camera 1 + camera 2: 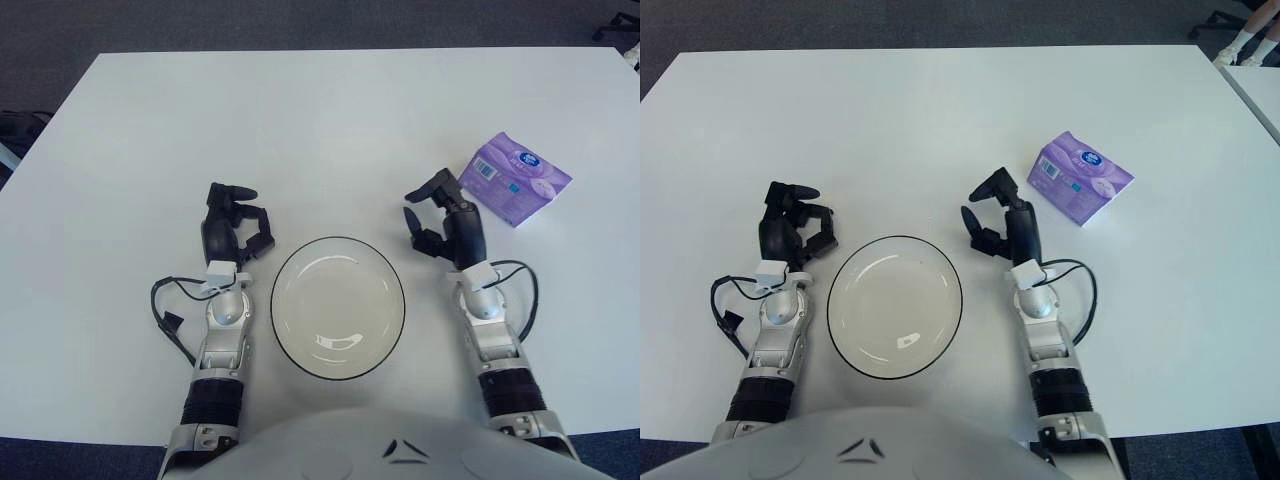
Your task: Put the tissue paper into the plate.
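A purple pack of tissue paper [514, 178] lies on the white table at the right. A clear round plate [338, 305] with a dark rim sits near the front edge between my two arms. My right hand [434, 216] is just left of the pack and right of the plate, fingers spread and holding nothing, a short gap from the pack. My left hand [236, 223] shows left of the plate with its fingers loosely curled and nothing in them.
The white table [300, 130] stretches wide behind the plate. A black cable [168, 305] loops beside my left forearm. Dark floor surrounds the table, with chair legs at the far right corner [620, 25].
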Tool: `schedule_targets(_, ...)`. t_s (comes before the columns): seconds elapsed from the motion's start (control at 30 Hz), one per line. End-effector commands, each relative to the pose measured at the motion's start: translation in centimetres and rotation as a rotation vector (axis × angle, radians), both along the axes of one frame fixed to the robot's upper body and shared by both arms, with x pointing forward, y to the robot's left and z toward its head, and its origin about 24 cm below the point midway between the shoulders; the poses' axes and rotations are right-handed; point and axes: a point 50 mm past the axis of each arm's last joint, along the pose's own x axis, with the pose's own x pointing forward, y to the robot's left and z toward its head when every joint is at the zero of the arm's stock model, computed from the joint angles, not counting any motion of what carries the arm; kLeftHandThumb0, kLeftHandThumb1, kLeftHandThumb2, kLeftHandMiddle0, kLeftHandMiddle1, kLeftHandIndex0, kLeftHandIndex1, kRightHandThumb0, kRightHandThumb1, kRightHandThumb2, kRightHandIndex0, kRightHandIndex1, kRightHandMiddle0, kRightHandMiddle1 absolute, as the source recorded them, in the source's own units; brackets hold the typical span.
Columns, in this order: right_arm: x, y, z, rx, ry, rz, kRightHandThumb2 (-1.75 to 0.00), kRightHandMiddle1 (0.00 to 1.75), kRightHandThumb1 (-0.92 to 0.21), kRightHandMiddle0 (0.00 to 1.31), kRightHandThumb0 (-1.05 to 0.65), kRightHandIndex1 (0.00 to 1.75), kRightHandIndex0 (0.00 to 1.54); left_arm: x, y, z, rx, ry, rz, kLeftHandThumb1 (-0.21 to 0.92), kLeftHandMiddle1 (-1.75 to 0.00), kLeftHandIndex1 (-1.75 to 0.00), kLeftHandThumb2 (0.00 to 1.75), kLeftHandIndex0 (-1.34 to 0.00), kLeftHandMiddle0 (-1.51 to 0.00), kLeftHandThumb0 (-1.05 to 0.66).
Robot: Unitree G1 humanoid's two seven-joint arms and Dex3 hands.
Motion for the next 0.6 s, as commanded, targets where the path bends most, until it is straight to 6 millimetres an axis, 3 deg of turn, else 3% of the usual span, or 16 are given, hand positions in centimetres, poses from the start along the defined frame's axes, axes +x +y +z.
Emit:
schedule_targets(0.0, 0.4, -0.3, 1.5, -0.051, -0.096, 0.011, -0.54, 1.75, -0.91, 0.19, -0.35, 1.18, 0.21, -2.6, 0.4, -4.4, -0.014, 0.220, 0.019, 0.46, -1.50, -1.75, 1.08, -0.34, -0.60, -0.01)
schedule_targets(0.1, 0.6, -0.7, 2.7, -0.076, -0.151, 0.017, -0.79, 1.56, -0.89, 0.07, -0.63, 1.17, 0.13, -2.6, 0.4, -4.3, -0.019, 0.219, 0.020, 0.47, -1.50, -1.75, 1.07, -0.34, -0.59, -0.01)
schedule_targets(0.17, 0.6, -0.8, 3.0, -0.082, -0.163, 0.016, -0.85, 1.51, -0.88, 0.03, -0.71, 1.16, 0.09, -2.6, 0.3, -4.3, -0.020, 0.219, 0.021, 0.47, -1.49, -1.75, 1.07, -0.34, -0.59, -0.01)
schedule_targets(0.33, 0.7, -1.9, 3.9, -0.113, -0.177, -0.019, -0.82, 1.39, -0.88, 0.00, -0.82, 1.11, 0.02, -2.6, 0.3, -4.3, -0.022, 0.220, 0.027, 0.47, -1.50, -1.75, 1.07, -0.34, -0.59, -0.01)
schedule_targets(0.57, 1.2, -3.0, 5.3, -0.119, -0.227, -0.073, -0.74, 1.17, -0.80, 0.00, -0.88, 0.84, 0.00, -2.6, 0.2, -4.3, -0.024, 0.215, 0.023, 0.46, -1.49, -1.75, 1.07, -0.35, -0.59, -0.01)
